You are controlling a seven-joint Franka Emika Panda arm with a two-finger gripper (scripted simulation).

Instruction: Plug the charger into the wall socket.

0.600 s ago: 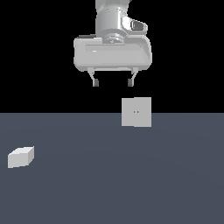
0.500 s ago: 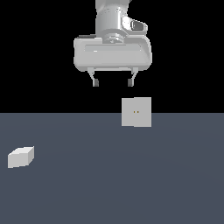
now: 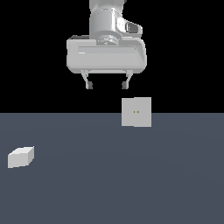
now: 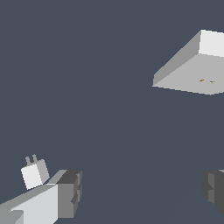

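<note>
Hovering end effector (image 3: 107, 84) wide open, empty | charger (image 3: 20, 157) lower left on surface, ungrasped | wall socket (image 3: 136, 112) centre-right, unplugged

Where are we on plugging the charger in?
Nothing is done yet. The charger lies on the floor, far from the wall socket. The gripper hangs open and empty above, holding nothing. Left: grasp the charger, carry it over, push its prongs into the socket.
</note>
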